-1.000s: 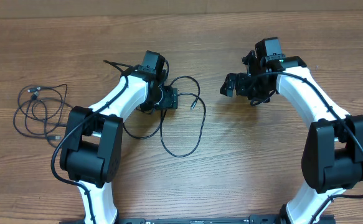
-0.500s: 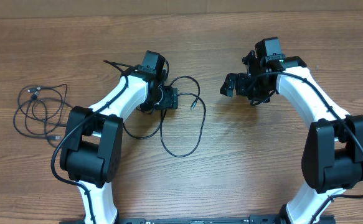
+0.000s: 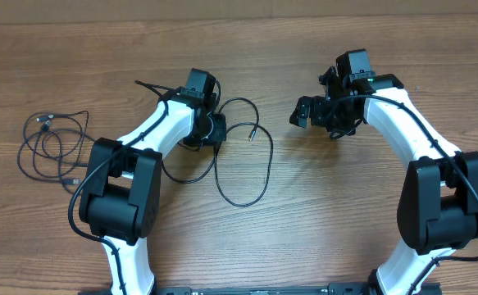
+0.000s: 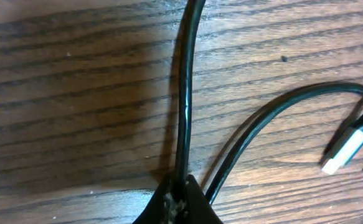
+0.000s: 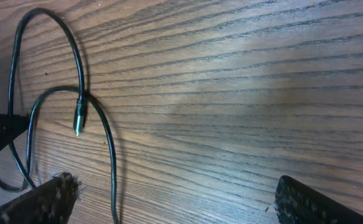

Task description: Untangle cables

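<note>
**Left claw pinching one cable, right claw wide open**

Left claw [image 4: 176,199] is clamped on the looped cable [image 4: 184,93], the strand running straight out from its tips. The cable's silver plug tip [image 4: 346,146] lies just off to the claw's side on the table [image 4: 75,93]. Right claw [image 5: 175,190] is spread wide, holding nothing, with the loop ahead of it. Second cable bundle [image 3: 54,147] lies well apart behind the left claw, touched by neither claw
</note>
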Available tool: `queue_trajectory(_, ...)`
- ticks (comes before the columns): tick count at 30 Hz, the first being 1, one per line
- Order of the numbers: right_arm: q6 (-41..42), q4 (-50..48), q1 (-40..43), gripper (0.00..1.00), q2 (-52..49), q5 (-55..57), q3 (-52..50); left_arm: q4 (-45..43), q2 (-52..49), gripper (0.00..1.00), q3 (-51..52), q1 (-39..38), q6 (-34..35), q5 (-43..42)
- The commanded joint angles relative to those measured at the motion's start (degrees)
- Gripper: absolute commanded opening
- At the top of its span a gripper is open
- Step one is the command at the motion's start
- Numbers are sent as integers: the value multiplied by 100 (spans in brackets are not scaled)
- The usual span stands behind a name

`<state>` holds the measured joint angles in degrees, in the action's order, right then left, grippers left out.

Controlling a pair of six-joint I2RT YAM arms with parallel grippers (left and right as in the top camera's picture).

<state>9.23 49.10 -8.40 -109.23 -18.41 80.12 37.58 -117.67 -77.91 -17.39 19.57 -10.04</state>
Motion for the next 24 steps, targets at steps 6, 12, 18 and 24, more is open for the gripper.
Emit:
queue_trajectory(6, 11, -22, -20, 100, 142, 39, -24, -11, -415, 4, 275, -33, 4, 127)
queue_trajectory(12, 11, -22, -20, 100, 142, 39, -24, 214, -404, 4, 33, 26, -74, 74)
queue_trajectory(18, 11, -22, -20, 100, 142, 39, -24, 1093, -402, 4, -931, 109, -468, 76)
queue_trajectory(24, 11, -22, -20, 100, 142, 39, -24, 2225, -402, 4, -2221, 146, -632, 85)
